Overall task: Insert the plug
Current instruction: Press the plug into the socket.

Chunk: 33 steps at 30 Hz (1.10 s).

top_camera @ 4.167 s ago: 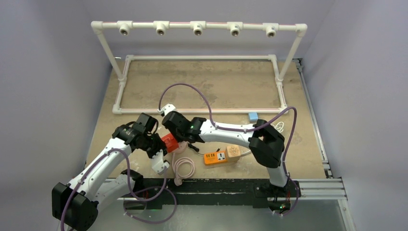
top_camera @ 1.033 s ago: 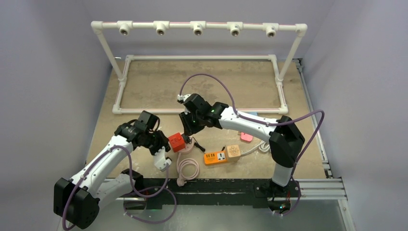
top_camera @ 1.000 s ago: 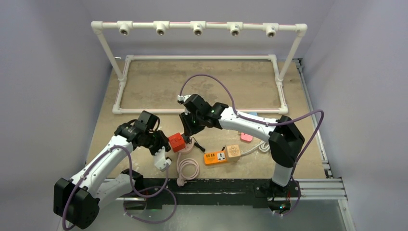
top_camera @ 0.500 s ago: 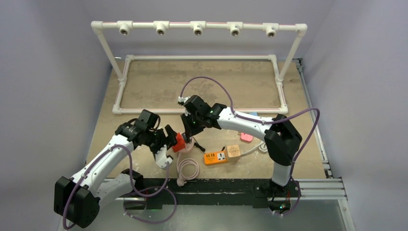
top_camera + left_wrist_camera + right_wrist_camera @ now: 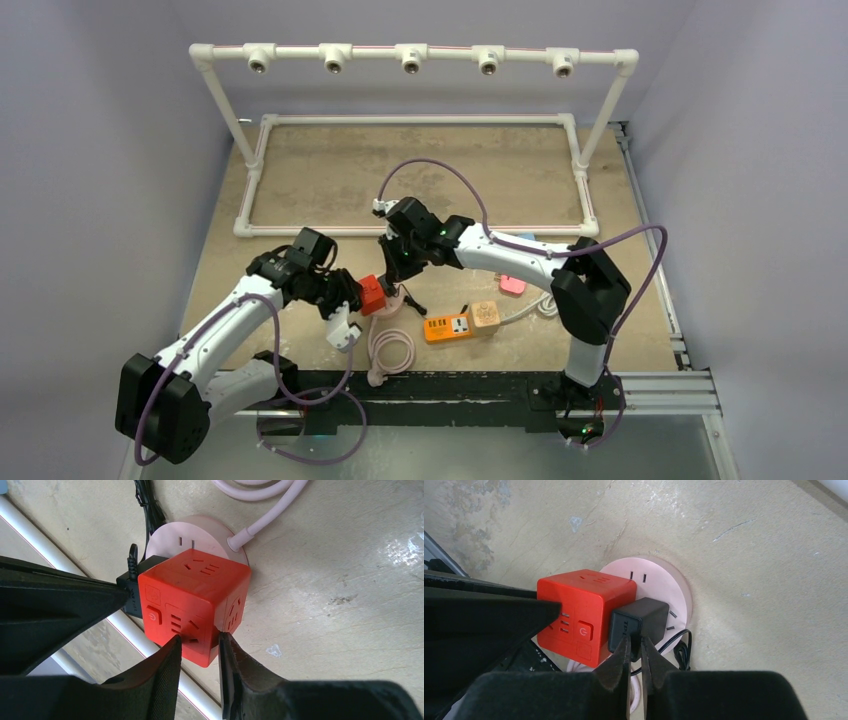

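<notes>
A red cube socket (image 5: 372, 295) (image 5: 195, 605) (image 5: 574, 615) is tilted over a round pink socket base (image 5: 185, 535) (image 5: 664, 585) on the table. A black plug (image 5: 639, 622) (image 5: 131, 592) sits flush against one side face of the cube, its black cable looping below it. My left gripper (image 5: 355, 293) (image 5: 197, 642) is partly open around the cube's near corner, one finger on each face. My right gripper (image 5: 390, 275) (image 5: 635, 645) has its jaws almost together, tips at the plug's near edge. Whether anything lies between those tips stays hidden.
A coiled pink cable (image 5: 385, 350) lies near the front edge. An orange power strip (image 5: 447, 327) with a tan cube adapter (image 5: 484, 316) lies to the right, a pink item (image 5: 511, 285) behind it. A white pipe frame (image 5: 415, 118) encloses the back half.
My left gripper opened partway around the red cube, which shifted slightly. My right gripper's jaws narrowed while staying at the plug.
</notes>
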Available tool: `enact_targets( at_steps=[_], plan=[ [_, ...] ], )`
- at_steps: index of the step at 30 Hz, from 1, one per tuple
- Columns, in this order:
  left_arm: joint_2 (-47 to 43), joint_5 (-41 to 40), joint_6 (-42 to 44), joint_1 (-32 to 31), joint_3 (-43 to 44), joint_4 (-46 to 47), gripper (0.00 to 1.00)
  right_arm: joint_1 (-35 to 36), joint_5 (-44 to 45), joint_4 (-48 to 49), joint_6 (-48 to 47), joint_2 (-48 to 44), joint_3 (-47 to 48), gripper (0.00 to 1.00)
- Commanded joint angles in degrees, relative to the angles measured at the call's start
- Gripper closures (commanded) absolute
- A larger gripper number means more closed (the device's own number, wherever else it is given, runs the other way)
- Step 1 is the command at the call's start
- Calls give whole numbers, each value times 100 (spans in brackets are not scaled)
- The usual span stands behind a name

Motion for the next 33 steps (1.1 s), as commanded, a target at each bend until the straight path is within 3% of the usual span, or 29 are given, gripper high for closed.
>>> enact_targets(
  at_steps=[1,12,26,33],
  plan=[
    [140,46,1835,-45,-100,-188,72,-119,409,-187,-123,69,-318,91],
    [165,51,1875,-71,-119,-199,72,-180,705,-323,-186,267,-551,99],
    [211,3,1989,-106,-97,-229,75,-454,247,-92,-236,167,-822,100],
    [288,51,1984,-139,-95,-103,74,-389,422,-72,-233,161,-827,100]
  ],
)
